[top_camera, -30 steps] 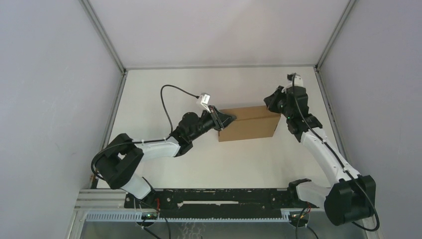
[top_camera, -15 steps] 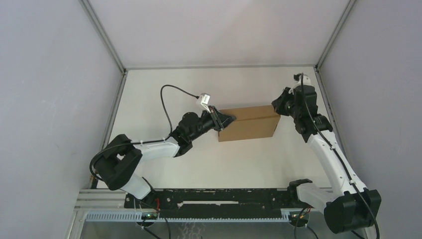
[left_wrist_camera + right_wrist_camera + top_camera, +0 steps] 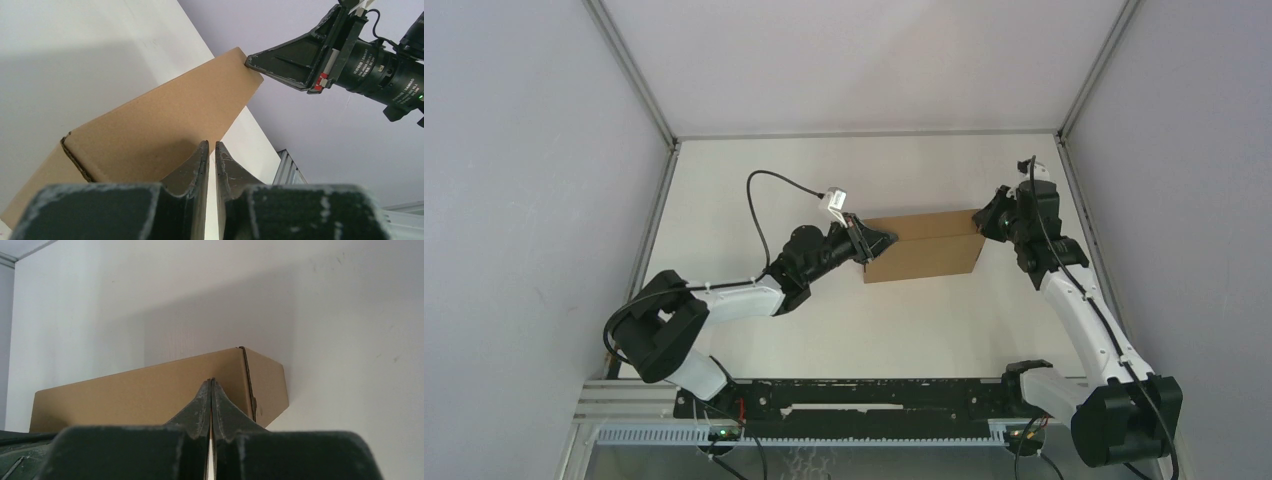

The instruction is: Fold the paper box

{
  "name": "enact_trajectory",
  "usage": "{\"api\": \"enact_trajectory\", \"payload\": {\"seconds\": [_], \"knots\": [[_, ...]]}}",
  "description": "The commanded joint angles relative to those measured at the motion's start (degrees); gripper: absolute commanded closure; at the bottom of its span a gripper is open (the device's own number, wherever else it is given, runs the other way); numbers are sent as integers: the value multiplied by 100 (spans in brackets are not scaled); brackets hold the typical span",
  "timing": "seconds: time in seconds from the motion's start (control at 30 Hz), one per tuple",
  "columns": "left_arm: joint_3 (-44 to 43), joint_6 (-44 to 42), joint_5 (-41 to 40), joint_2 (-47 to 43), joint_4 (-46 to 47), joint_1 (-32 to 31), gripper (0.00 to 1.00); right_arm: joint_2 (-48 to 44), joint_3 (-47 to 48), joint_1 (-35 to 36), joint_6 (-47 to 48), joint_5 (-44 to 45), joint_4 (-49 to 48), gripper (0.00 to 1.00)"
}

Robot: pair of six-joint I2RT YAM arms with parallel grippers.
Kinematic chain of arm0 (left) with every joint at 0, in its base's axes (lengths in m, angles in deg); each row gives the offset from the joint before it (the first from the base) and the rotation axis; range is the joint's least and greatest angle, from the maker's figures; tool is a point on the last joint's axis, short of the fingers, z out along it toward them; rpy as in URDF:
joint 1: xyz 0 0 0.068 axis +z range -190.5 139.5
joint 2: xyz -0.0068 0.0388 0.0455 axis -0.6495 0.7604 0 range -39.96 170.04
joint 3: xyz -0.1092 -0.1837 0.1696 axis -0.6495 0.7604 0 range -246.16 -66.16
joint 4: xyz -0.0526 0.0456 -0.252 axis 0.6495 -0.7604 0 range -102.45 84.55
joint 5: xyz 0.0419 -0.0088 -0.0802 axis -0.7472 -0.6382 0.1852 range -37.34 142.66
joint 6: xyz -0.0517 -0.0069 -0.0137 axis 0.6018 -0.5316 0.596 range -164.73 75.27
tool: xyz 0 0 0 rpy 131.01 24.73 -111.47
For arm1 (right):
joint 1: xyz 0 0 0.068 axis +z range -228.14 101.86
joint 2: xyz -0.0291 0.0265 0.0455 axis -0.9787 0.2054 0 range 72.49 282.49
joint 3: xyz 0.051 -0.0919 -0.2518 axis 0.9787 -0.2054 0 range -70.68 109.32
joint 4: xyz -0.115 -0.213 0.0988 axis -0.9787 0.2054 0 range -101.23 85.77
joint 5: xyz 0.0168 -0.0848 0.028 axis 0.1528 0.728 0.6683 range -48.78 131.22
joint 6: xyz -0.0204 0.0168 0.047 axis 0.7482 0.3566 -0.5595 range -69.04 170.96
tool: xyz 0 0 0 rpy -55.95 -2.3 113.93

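Left end effector (image 3: 871, 243): set against the left end of the paper box (image 3: 924, 255). The jaws are drawn almost together with only a thin slit between them, and the left wrist view shows no cardboard in that slit. It appears to act as a stop rather than a clamp, bracing that end so the box cannot slide.

Paper box: lies on the worktop (image 3: 824, 330) right of centre and towards the far side, long axis across the table. Its panels look closed up into a shallow block, which suggests the folding is near its end.

Right end effector (image 3: 984, 222): jaws fully together, holding nothing. The tip touches the box's upper right far corner – judged to be pressing a last edge or tab home against the left-hand brace.

Edges and clearance: the box is hemmed in at both ends. The right arm works near the enclosure's side rail (image 3: 1079, 200) – little room for retreat that way. Bare worktop lies in front of and behind the box.
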Motion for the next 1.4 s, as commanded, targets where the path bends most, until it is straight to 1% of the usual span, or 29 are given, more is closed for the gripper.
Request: {"api": "enact_trajectory", "payload": {"seconds": [0.0,0.17,0.27,0.5,0.77,0.87,0.93,1.07,1.23,1.37], "knots": [[108,-295,-88,55,-1082,60,85,-202,395,-182,290,222,933,95],[82,-344,-72,0,-1157,97,85,-376,891,-244,457,164,1240,94],[60,-372,-62,-26,-1203,127,85,-357,967,-255,539,155,1414,94],[46,-392,-32,-43,-1239,154,85,-207,823,-255,603,15,1413,95],[53,-410,-12,-9,-1231,151,84,241,344,-189,654,-287,1233,96],[57,-418,7,14,-1239,151,84,396,330,-154,674,-196,1316,97],[53,-425,29,8,-1239,168,84,307,346,-156,670,-166,1280,97],[66,-457,74,-46,-1284,247,84,284,707,-158,674,-196,1412,96],[-77,-604,403,16,-1429,508,84,357,1186,-104,685,-333,1442,95],[-234,-799,606,75,-1596,697,84,424,1423,78,657,-392,1376,95]]}}
